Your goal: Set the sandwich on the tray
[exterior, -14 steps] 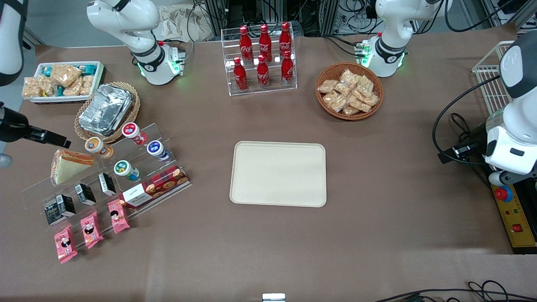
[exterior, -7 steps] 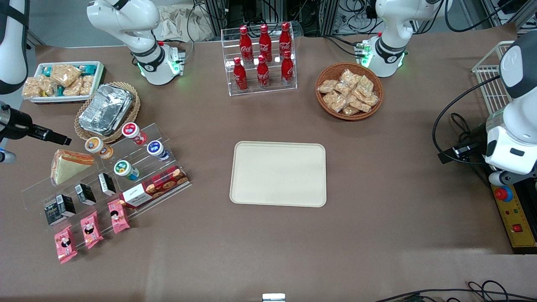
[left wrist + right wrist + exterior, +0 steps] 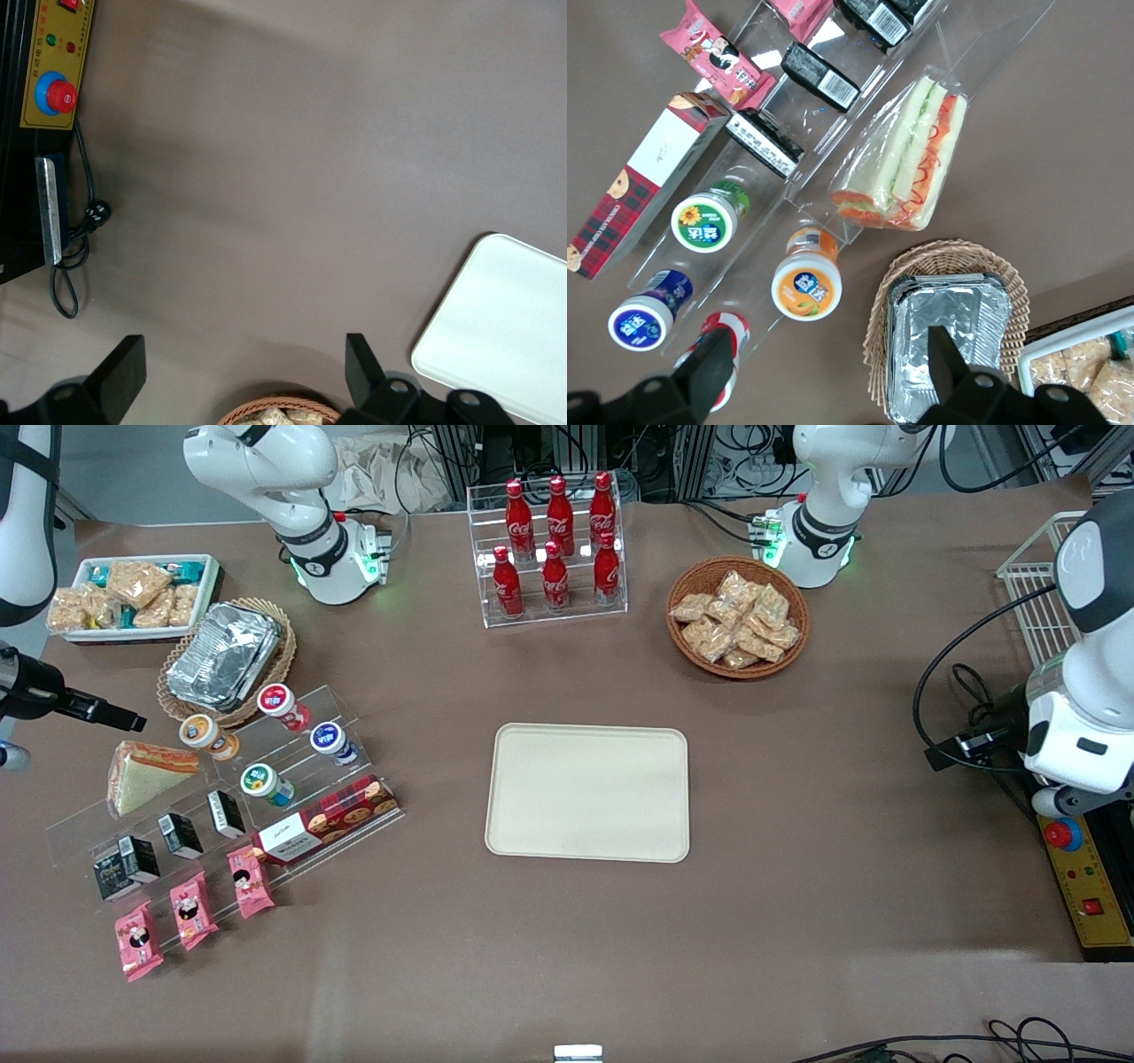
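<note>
Gripper spread wide, above sandwich

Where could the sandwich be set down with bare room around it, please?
The tray is bare, with open tablecloth all around. It is crowded by the sandwich, on the acrylic stand among cups and packets. The open gripper hovers just above the sandwich.

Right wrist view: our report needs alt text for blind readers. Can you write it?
The open gripper hangs above a wrapped sandwich lying on a clear tiered rack beside small cups, dark cartons, pink packets and a red cookie box. Nearby, a foil container sits in a wicker basket.
</note>
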